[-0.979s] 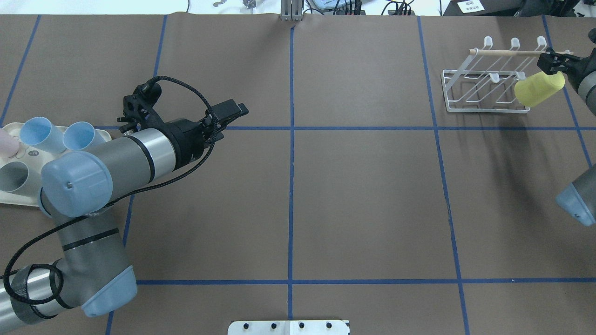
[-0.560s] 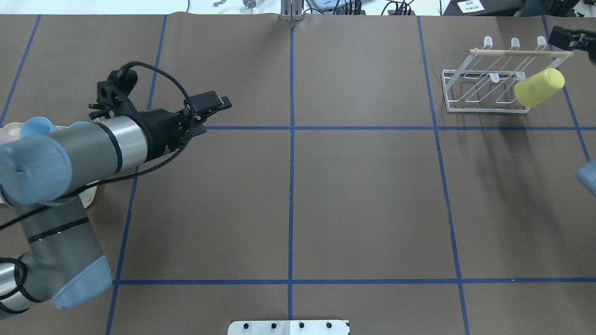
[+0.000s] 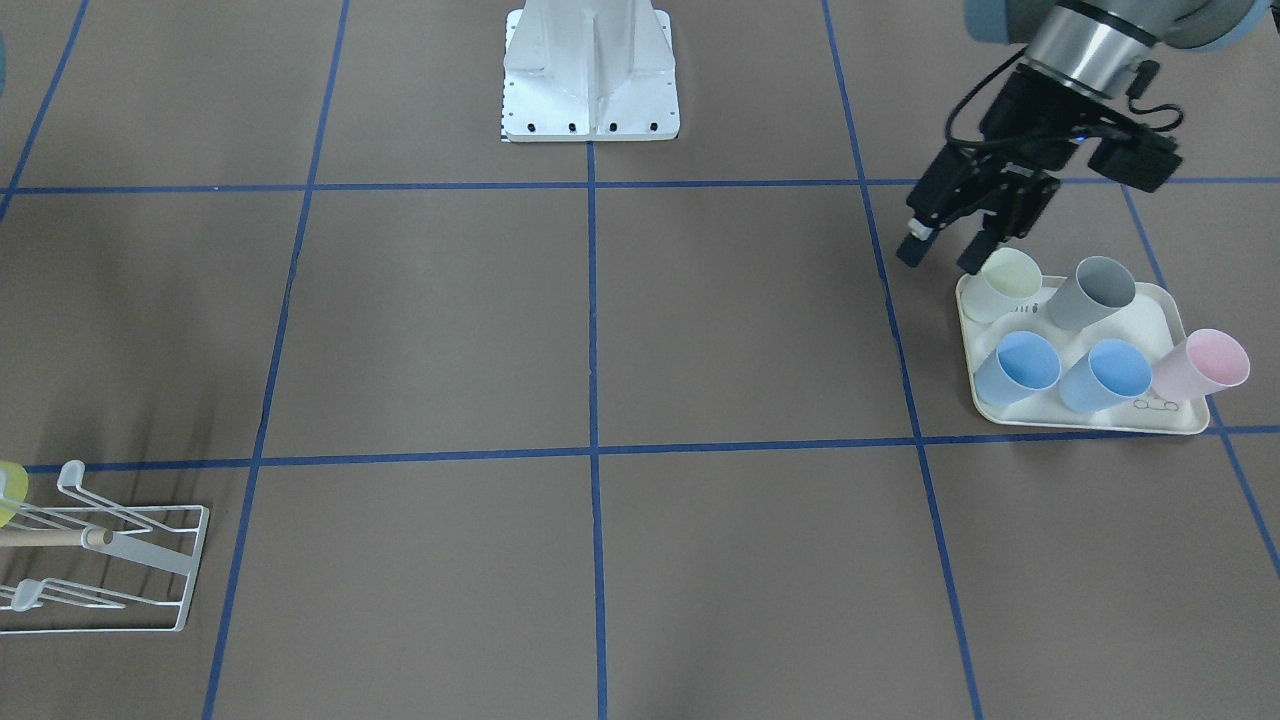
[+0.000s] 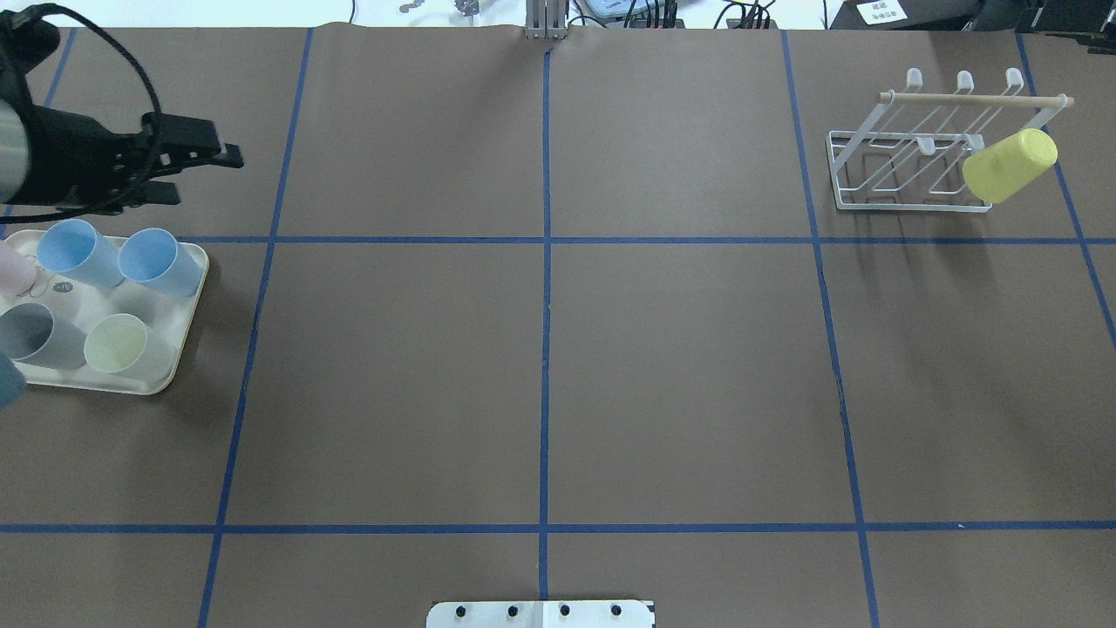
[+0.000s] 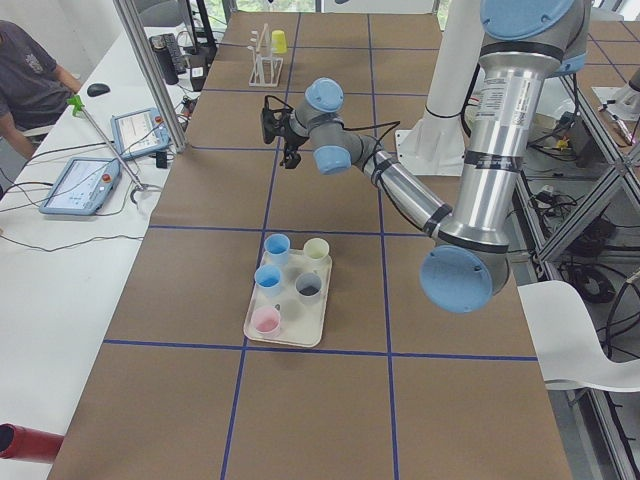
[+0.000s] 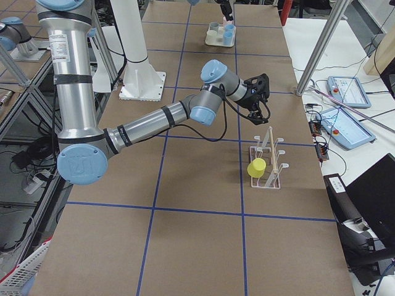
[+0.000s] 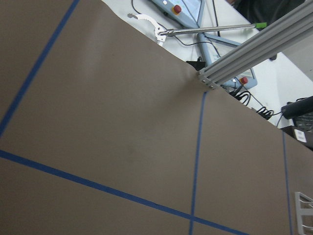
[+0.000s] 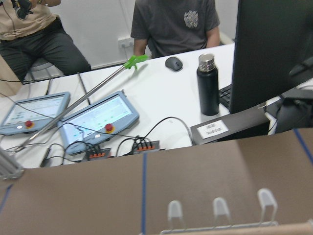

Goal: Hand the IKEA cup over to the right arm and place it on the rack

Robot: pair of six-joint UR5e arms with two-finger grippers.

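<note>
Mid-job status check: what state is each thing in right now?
Yellow cup: tilted on the rack's end, no gripper on it.
Rack: flat on table, holding that one cup.
Tray: holds five upright cups.
Left gripper: open, empty.
Right gripper: empty, cannot tell if open or closed.

The front-facing view's left edge cut off part of the rack [image 3: 145,553] and all but a sliver of the yellow cup [image 3: 8,492]. The right claw [image 6: 259,111], seen only from the side, was empty but too small to judge as open or closed.
</note>
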